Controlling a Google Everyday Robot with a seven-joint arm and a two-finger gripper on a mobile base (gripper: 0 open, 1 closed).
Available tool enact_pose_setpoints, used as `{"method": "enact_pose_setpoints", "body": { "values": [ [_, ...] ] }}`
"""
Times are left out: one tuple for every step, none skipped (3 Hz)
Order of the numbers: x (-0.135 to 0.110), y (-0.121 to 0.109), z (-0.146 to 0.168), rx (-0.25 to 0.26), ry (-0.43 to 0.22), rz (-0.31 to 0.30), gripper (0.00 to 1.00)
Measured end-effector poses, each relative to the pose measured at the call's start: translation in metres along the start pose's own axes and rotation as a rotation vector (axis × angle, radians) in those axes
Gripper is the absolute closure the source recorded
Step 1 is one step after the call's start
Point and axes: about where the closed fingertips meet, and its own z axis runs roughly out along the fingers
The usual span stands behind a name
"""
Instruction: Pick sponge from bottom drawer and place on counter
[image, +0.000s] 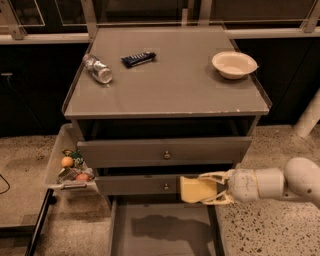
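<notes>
The pale yellow sponge (196, 189) is held between the cream fingers (215, 176) of my gripper (206, 189), which reaches in from the right on a white arm. It hangs in the air above the open bottom drawer (165, 230), in front of the middle drawer's face. The drawer's grey floor shows only the sponge's and arm's shadow. The grey counter (170, 85) lies above, with a chipped front edge.
On the counter lie a plastic bottle (98, 69) at the left, a dark snack bar (138, 58) beside it, and a white bowl (234, 64) at the right. A side bin (70, 167) with fruit and packets hangs at the cabinet's left. Two knobbed drawers stand slightly open.
</notes>
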Motion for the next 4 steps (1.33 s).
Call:
{"method": "enact_pose_setpoints", "body": {
  "values": [
    [-0.039,-0.031,-0.041,0.038,0.08,-0.041,1.0],
    [-0.077,-0.076,-0.081,0.086,0.156,-0.067,1.0],
    [-0.078,-0.076,-0.081,0.085,0.156,-0.067,1.0],
    [-0.08,-0.064,-0.075,0.073,0.208,-0.093,1.0]
  ]
}}
